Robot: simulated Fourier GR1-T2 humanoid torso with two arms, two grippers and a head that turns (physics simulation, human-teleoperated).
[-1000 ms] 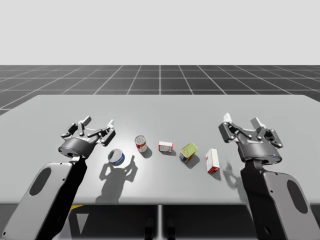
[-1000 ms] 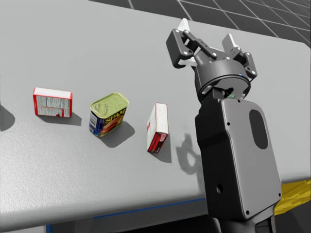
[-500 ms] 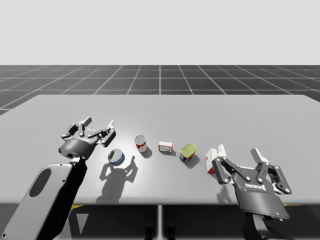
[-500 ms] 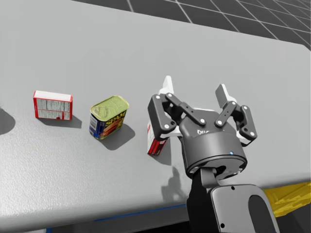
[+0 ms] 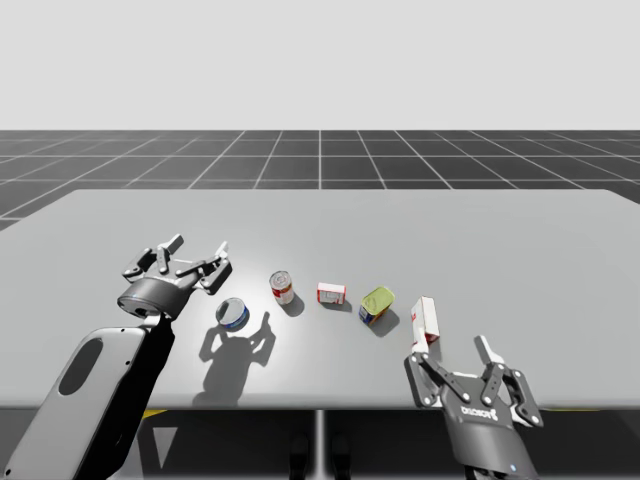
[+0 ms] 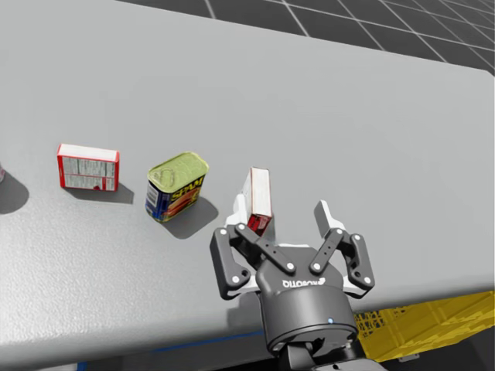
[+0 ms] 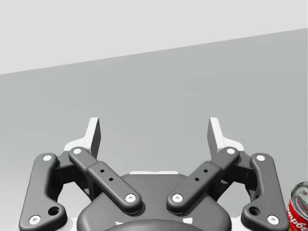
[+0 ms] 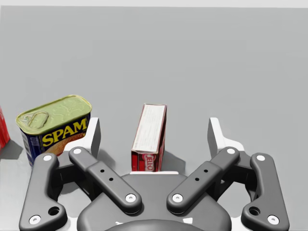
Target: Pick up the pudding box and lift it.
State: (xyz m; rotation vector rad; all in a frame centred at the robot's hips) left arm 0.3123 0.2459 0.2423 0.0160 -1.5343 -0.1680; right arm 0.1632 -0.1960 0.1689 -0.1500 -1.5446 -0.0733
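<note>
The pudding box (image 8: 150,137) stands upright on its narrow end on the desk (image 5: 330,220), near the front edge, in line between the spread fingers of my right hand (image 5: 450,358), which grasp nothing; the likely danger is that so tall and thin a box tips if one finger lands first; the green-lidded tin (image 8: 53,125) sits just beside it and may get nudged; my left hand (image 5: 195,250) hovers released, well apart.

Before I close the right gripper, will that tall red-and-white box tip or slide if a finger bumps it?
It may well tip: the tall red-and-white box stands on its narrow end, so an off-centre bump could topple it. It looks like thin cardboard, probably light and crushable. My right gripper is open, the box ahead of it.
</note>
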